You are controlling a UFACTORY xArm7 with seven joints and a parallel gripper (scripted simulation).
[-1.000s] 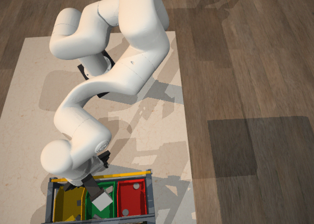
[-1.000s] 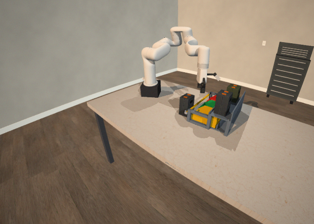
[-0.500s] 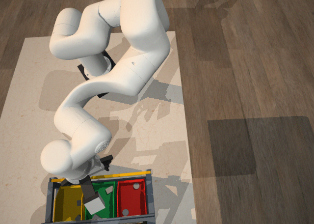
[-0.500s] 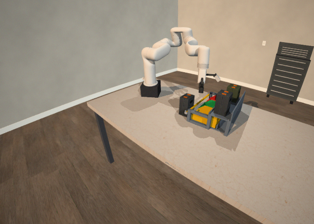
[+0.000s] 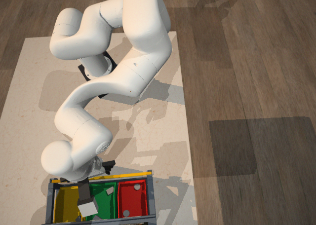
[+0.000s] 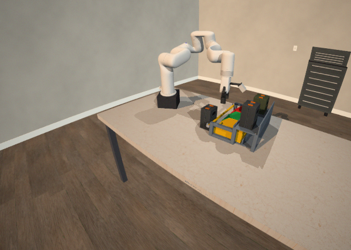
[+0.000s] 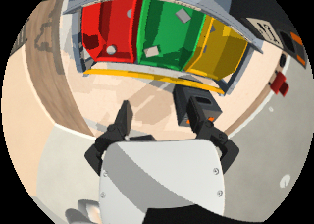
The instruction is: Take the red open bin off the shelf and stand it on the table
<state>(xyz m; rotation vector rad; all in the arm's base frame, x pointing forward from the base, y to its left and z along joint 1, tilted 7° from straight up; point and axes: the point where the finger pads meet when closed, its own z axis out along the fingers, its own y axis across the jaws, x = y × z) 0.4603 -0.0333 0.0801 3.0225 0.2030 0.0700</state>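
The red bin point(image 5: 132, 199) point(image 6: 239, 109) point(image 7: 109, 29) sits in the grey shelf point(image 5: 151, 197) point(image 6: 233, 135) point(image 7: 78, 42), at one end of the row, with two round grey parts in it. The green bin point(image 5: 105, 205) point(image 6: 233, 116) point(image 7: 167, 32) is beside it, and the yellow bin point(image 5: 66, 202) point(image 6: 229, 123) point(image 7: 226, 47) is at the other end. Small grey parts show in both. My gripper point(image 6: 224, 99) point(image 7: 159, 105) is open and empty, above and in front of the shelf's yellow front rail, apart from the red bin. The wrist camera hides part of the green bin in the top view.
A dark case point(image 6: 209, 117) point(image 7: 183, 106) stands on the table point(image 5: 15, 141) point(image 6: 170, 145) by the yellow end of the front rail point(image 5: 122, 176) point(image 7: 147, 78). A black case point(image 6: 249, 115) and an olive case point(image 6: 261, 103) stand high at the shelf's back.
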